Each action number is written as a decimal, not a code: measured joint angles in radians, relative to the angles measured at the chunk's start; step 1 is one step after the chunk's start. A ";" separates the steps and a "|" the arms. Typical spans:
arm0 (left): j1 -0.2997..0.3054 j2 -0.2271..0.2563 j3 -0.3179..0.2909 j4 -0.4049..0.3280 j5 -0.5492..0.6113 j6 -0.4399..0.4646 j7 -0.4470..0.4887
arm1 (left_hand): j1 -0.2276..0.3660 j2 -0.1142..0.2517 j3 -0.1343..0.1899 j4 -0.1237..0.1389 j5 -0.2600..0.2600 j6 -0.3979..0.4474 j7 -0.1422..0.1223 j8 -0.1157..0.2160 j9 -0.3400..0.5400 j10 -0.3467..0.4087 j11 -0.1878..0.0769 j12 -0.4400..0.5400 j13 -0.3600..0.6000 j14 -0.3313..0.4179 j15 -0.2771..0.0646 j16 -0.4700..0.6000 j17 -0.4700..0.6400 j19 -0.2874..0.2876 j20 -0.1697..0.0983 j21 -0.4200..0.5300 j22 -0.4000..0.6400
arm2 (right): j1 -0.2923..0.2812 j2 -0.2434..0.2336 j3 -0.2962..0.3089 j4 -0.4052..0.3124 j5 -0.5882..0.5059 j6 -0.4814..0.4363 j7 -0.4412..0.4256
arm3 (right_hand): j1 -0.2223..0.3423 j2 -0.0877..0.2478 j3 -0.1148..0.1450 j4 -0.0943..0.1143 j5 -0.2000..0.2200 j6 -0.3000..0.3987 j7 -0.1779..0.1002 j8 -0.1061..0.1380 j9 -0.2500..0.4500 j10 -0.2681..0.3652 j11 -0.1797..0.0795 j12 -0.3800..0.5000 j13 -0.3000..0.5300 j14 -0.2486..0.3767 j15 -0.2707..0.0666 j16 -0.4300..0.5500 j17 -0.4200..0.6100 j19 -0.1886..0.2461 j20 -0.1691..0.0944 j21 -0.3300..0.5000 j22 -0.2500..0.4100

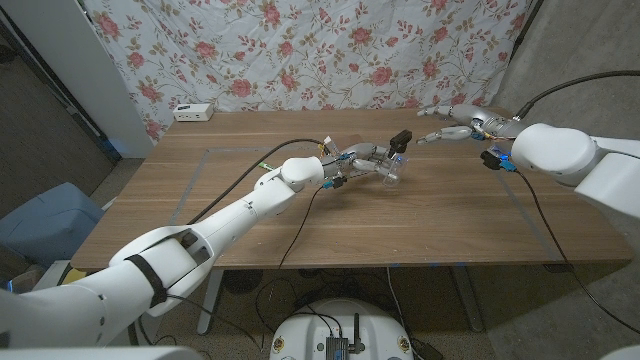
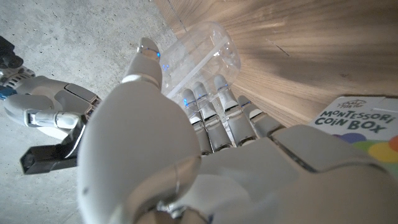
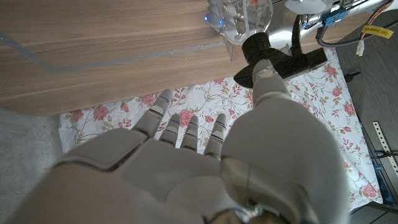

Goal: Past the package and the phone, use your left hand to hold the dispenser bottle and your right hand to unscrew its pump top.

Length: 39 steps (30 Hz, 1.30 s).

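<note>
My left hand (image 1: 362, 160) grips a clear plastic dispenser bottle (image 1: 391, 172) over the middle of the table, tilted. Its black pump top (image 1: 402, 137) points up toward the far edge. In the left wrist view my fingers (image 2: 211, 109) wrap around the bottle (image 2: 202, 50), and the black pump (image 2: 53, 155) shows beside my right hand (image 2: 43, 109). My right hand (image 1: 452, 129) hovers to the right of the pump, fingers spread, touching nothing. In the right wrist view that hand (image 3: 205, 162) is spread before the bottle (image 3: 239, 15) and pump top (image 3: 273, 59).
A box printed "Montessori Coin Box" (image 2: 360, 127) lies on the table close to my left wrist. A small white box (image 1: 193, 112) sits at the table's far left corner. Grey tape lines (image 1: 200, 175) mark a rectangle on the wood. A floral curtain (image 1: 300, 50) hangs behind.
</note>
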 measured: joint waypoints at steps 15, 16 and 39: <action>-0.038 -0.040 0.013 0.088 0.015 -0.040 -0.021 | 0.000 0.000 0.004 -0.004 0.001 0.017 0.002 -0.003 0.000 0.007 0.000 0.002 0.005 0.000 0.000 0.000 -0.003 0.000 0.000 -0.004 0.000 | 0.110 -0.060 -0.073 -0.040 0.029 -0.103 0.008 | -0.051 -0.026 -0.019 0.027 -0.015 0.074 0.059 0.027 0.009 -0.005 0.035 0.006 0.005 -0.005 0.005 0.005 0.005 0.000 0.000 0.000 0.000; -0.040 -0.043 0.014 0.094 0.015 -0.040 -0.021 | 0.000 0.000 0.004 -0.004 0.003 0.018 0.001 -0.003 0.000 0.007 0.000 0.002 0.005 0.000 0.000 0.000 -0.003 0.000 0.000 -0.004 0.000 | 0.110 -0.060 -0.073 -0.040 0.030 -0.107 0.007 | -0.053 -0.025 -0.022 0.030 -0.015 0.079 0.065 0.031 0.009 -0.003 0.036 0.008 0.005 -0.005 0.005 0.005 0.005 0.000 0.000 0.000 0.000; -0.104 -0.117 0.024 0.260 0.019 -0.108 -0.054 | 0.000 0.000 0.008 -0.008 0.003 0.019 0.002 0.000 0.000 0.007 0.000 0.001 0.011 0.005 -0.005 -0.007 -0.005 0.000 0.000 -0.004 0.000 | 0.195 -0.084 -0.153 -0.060 0.050 -0.166 -0.050 | -0.141 -0.028 -0.043 0.066 -0.015 0.283 0.132 0.104 0.019 0.056 0.069 0.031 0.005 0.034 -0.004 0.023 0.014 0.017 -0.006 0.005 0.000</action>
